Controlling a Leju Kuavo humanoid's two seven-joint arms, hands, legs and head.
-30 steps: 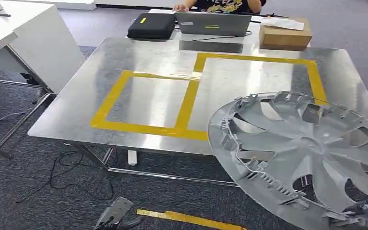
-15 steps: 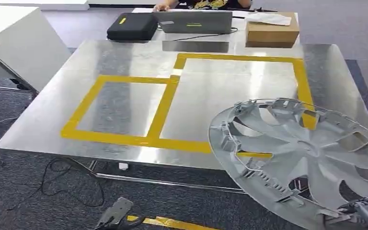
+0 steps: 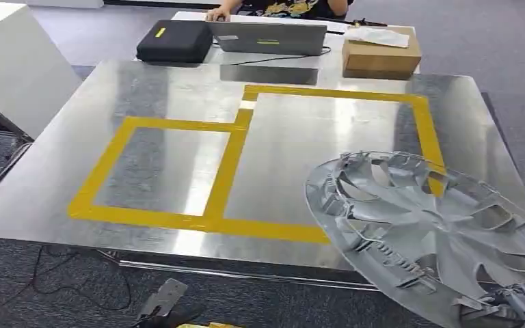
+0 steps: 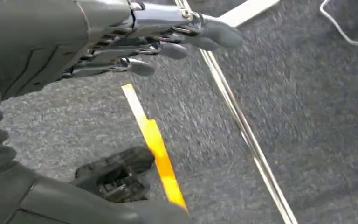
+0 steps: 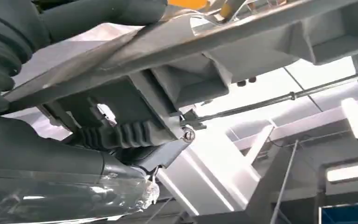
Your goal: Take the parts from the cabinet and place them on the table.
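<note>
A large silver hubcap (image 3: 437,232) hangs tilted over the near right corner of the steel table (image 3: 164,89), its ribbed inner side toward me. My right hand (image 3: 519,304) grips its lower rim at the bottom right edge of the head view. In the right wrist view the hubcap's rim (image 5: 242,42) runs across the picture with my right hand (image 5: 121,135) clamped on it. My left hand (image 3: 164,307) hangs low beside the table's front edge. In the left wrist view my left hand (image 4: 135,42) holds nothing, its fingers stretched out above the carpet.
Two yellow tape frames (image 3: 229,157) mark the tabletop, a smaller one left and a larger one right. At the far edge lie a black case (image 3: 174,39), a laptop (image 3: 270,37) and a cardboard box (image 3: 381,55), with a person (image 3: 280,7) behind. A white desk (image 3: 14,61) stands at the left.
The whole picture has shifted: the camera has come closer to the table, which now reaches lower in the view. The hubcap stays in my right hand at the lower right.
</note>
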